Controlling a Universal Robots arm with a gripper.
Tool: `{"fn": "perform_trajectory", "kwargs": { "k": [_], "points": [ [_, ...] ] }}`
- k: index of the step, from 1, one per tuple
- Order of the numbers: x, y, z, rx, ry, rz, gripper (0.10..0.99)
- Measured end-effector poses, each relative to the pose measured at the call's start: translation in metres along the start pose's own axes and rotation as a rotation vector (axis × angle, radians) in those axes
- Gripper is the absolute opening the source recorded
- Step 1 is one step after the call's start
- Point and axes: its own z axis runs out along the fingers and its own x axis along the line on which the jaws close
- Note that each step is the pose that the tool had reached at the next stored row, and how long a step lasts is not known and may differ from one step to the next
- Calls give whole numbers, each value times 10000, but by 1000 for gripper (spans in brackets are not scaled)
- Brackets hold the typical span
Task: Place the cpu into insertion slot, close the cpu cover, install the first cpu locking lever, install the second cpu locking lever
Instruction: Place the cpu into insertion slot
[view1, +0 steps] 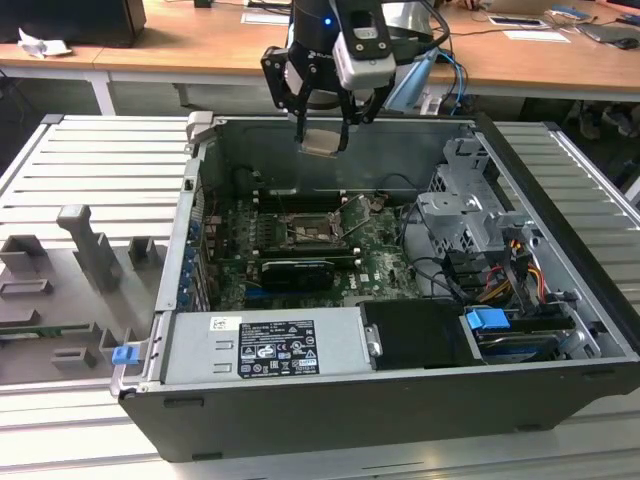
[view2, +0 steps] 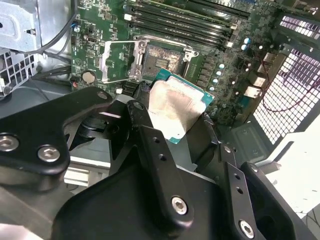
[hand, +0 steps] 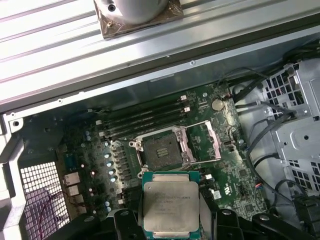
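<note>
Black fingers (view2: 150, 145) of the hand (hand: 171, 216) are clamped on opposite edges of the cpu (hand: 171, 202), which hangs in the air over the open computer case (view1: 350, 415) — well above the motherboard (hand: 240, 175). Beneath it the insertion slot (hand: 161, 152) lies bare, with the cpu cover (hand: 209, 141) swung open just beside it.
</note>
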Motion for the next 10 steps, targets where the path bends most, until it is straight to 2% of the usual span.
{"fn": "perform_trajectory", "kwargs": {
  "k": [10],
  "points": [
    [0, 0, 5, -12, -50, 622, 537]
  ]
}}
